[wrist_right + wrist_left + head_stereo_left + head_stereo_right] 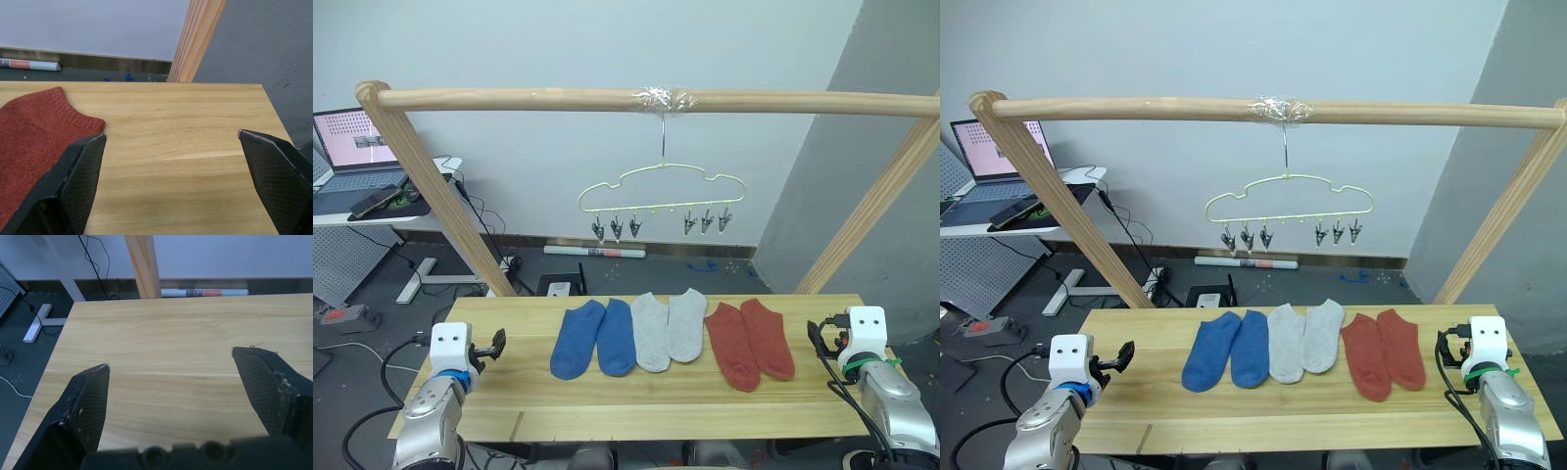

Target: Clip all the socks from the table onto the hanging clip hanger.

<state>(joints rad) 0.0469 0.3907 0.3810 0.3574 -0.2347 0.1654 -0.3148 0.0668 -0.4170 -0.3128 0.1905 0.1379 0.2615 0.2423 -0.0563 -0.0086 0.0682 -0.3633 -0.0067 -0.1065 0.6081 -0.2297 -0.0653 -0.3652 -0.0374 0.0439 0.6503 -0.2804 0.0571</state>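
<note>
Head views: lay in a row across the table (509,411), six socks — blue pair (593,338), light grey pair (669,329), rust red pair (750,342) — between left gripper (492,350) and right gripper (817,340), the red pair close to the right one. Hung above from the wooden pole (509,99), clip hanger (662,201), clips empty.

Left wrist: spread wide, fingers (83,406), over bare wood.

Right wrist: fingers (78,181) likewise parted, empty, a red sock's cuff (34,127) just beside one.

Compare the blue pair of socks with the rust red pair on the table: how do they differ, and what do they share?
The blue pair lies toward the robot's left; the rust red pair lies toward its right. The blue socks lean their openings rightward, the rust red ones leftward. The rust red pair lies close to the right pincer; the blue pair lies farther from the left pincer. Both lie flat on the table, side by side, unclipped.
</note>
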